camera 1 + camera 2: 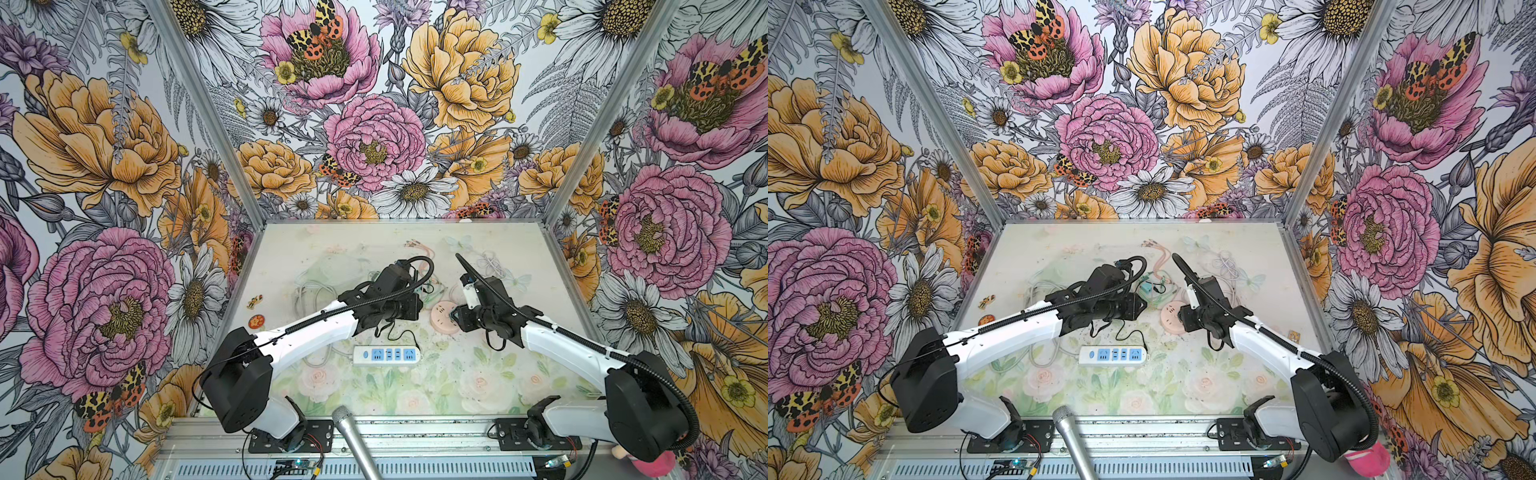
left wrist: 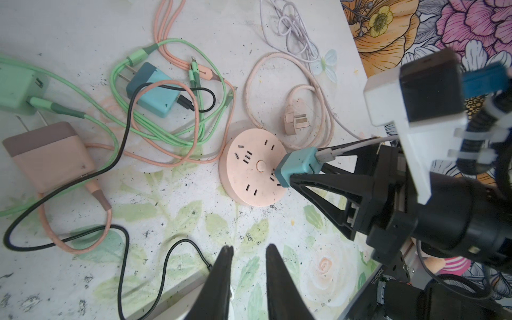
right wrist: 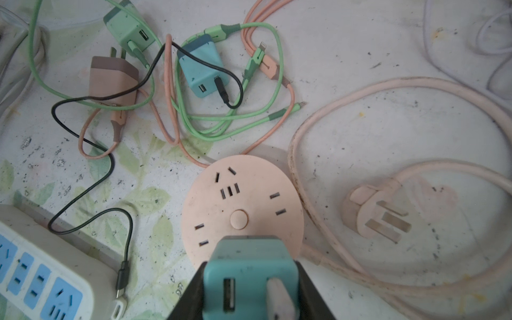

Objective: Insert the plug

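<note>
My right gripper [image 3: 250, 274] is shut on the teal plug [image 3: 250, 266], a small charger block with a white USB cable in its back. It holds the plug at the near rim of the round pink socket hub [image 3: 241, 199]; the prongs are hidden. In the left wrist view the plug [image 2: 297, 163] meets the hub [image 2: 250, 171] at its edge, next to a two-slot outlet. My left gripper [image 2: 247, 249] hovers open over the mat, nothing between its fingers. Both top views show the hub [image 1: 442, 318] [image 1: 1171, 318] between the two arms.
A tangle of chargers and cables lies behind the hub: a blue charger [image 3: 202, 69], a green one [image 3: 130, 27], a brown-pink one [image 3: 113, 80]. The hub's own three-pin plug [image 3: 376, 213] lies beside it. A white power strip [image 1: 386, 355] sits nearer the front, and a microphone [image 1: 353, 440] is at the edge.
</note>
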Controlling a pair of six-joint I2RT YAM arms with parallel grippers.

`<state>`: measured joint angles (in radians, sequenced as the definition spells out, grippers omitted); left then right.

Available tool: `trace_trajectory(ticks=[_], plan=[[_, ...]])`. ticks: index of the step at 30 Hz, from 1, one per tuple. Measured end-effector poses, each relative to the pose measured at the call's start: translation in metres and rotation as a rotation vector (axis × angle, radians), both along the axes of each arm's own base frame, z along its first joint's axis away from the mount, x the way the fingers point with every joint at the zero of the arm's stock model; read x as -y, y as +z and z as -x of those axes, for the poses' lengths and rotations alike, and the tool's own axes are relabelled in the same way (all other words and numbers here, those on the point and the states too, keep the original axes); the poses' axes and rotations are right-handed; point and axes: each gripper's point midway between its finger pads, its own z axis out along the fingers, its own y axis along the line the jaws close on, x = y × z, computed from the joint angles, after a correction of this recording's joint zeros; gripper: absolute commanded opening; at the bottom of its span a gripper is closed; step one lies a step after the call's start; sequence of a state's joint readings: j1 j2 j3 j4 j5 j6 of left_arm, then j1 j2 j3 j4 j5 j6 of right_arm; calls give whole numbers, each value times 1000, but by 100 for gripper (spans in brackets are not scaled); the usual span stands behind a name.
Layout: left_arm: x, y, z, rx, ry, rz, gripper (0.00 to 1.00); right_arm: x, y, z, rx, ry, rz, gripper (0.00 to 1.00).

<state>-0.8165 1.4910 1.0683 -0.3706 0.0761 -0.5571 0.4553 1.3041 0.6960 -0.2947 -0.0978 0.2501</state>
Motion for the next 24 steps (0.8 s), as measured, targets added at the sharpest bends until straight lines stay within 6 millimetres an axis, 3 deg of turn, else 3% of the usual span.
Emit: trace_trajectory(ticks=[24], plan=[[3, -1, 3, 1, -24, -3, 25, -9, -3, -8, 33, -16, 5, 0]])
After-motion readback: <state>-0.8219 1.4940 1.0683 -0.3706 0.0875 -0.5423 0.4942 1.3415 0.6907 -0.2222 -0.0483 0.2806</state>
